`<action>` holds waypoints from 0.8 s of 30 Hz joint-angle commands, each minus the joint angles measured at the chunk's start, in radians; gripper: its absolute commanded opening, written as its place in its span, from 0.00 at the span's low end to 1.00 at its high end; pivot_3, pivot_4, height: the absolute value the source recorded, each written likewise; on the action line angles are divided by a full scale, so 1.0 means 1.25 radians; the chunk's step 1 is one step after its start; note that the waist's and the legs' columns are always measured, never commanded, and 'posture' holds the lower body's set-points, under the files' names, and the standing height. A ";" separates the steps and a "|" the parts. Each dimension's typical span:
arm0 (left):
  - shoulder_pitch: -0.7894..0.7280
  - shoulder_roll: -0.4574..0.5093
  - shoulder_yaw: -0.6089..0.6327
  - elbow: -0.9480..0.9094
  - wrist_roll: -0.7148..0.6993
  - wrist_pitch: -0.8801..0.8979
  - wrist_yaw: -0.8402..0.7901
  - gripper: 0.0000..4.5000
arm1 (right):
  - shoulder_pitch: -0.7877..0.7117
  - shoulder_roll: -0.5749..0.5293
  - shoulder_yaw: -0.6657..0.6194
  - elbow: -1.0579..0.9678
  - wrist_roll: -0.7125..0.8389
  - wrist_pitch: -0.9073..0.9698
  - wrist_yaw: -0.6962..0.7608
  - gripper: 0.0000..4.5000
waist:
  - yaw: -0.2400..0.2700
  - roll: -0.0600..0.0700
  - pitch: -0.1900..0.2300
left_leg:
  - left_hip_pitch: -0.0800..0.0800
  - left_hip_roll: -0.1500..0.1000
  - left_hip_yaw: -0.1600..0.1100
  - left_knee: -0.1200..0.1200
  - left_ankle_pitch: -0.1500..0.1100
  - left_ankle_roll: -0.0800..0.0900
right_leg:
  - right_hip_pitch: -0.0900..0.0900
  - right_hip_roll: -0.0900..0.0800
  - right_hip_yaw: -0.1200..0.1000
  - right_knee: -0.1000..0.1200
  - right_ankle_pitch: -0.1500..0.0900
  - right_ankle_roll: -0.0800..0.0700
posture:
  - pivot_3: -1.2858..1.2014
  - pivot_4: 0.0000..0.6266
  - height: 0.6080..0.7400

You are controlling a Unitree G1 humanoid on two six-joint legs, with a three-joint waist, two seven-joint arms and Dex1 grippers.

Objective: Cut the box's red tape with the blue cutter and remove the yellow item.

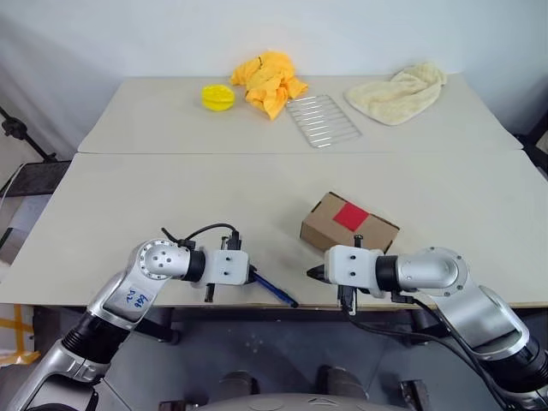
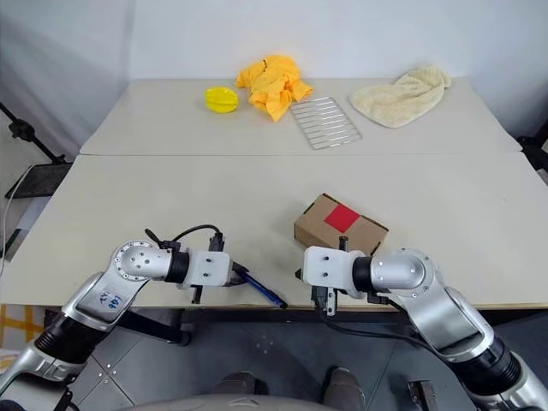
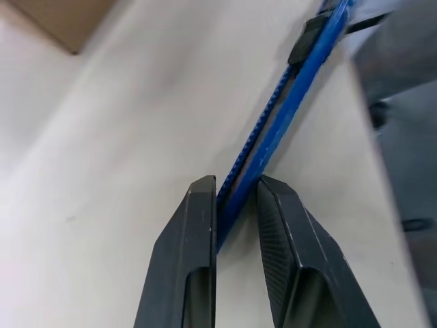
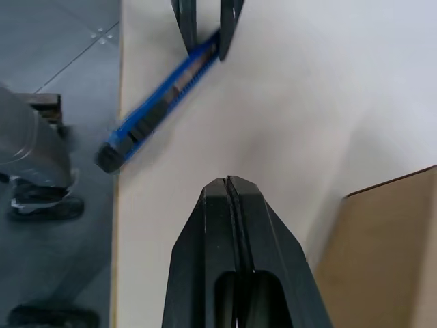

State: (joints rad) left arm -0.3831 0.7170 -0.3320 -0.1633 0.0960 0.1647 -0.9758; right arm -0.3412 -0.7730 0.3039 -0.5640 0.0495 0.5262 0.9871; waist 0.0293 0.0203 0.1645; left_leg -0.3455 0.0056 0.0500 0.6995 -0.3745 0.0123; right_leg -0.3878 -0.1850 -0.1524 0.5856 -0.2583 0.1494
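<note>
Left wrist view: slim ridged blue cutter (image 3: 273, 123) between matte black fingers (image 3: 194, 253)

The only writing I can find is on my own left forearm (image 1: 130, 297), at the lower left of the frame: a few dark blue handwritten marks on the silver shell (digits, perhaps, but too small and slanted for me to read). The box (image 1: 348, 224), its red tape (image 1: 350, 216) and the blue cutter (image 3: 273, 130) carry no print, label or brand that I can make out.
</note>
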 commanded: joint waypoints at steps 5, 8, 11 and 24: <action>0.066 0.023 -0.066 0.029 0.075 0.093 -0.001 0.20 | -0.015 0.005 -0.010 -0.010 0.010 -0.008 -0.006 0.00 | -0.003 0.000 0.000 | 0.007 0.002 -0.005 -0.001 -0.001 0.000 | 0.005 0.001 0.001 -0.001 -0.001 -0.001 | 0.52 0.24 1.00; 0.059 0.031 -0.075 0.041 0.072 0.091 -0.025 0.20 | -0.018 0.005 -0.008 -0.006 0.008 -0.011 -0.006 0.00 | -0.004 0.000 0.000 | 0.007 0.003 -0.005 -0.001 -0.001 -0.001 | 0.005 0.002 0.000 -0.002 -0.001 -0.001 | 0.52 0.24 1.00; 0.058 0.047 -0.089 0.055 0.075 0.082 -0.058 0.20 | -0.019 0.004 -0.007 -0.002 0.007 -0.013 -0.006 0.00 | -0.005 0.000 0.000 | 0.007 0.004 -0.005 -0.001 -0.002 -0.002 | 0.005 0.003 0.000 -0.002 -0.001 -0.001 | 0.52 0.24 1.00; 0.084 0.081 -0.089 0.036 0.079 0.075 -0.080 0.02 | -0.002 -0.006 -0.016 -0.016 0.006 -0.002 -0.013 0.00 | -0.022 0.003 -0.002 | 0.008 0.007 -0.004 -0.004 -0.003 -0.003 | 0.005 0.005 0.000 -0.003 -0.002 -0.003 | 0.52 0.24 1.00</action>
State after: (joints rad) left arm -0.3724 0.7798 -0.3382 -0.2139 0.1070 0.2087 -1.0277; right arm -0.3407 -0.7730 0.3042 -0.5498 0.0500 0.5267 0.9773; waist 0.0023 0.0242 0.1620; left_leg -0.3350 0.0141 0.0448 0.6944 -0.3782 0.0082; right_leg -0.3812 -0.1782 -0.1518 0.5816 -0.2609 0.1451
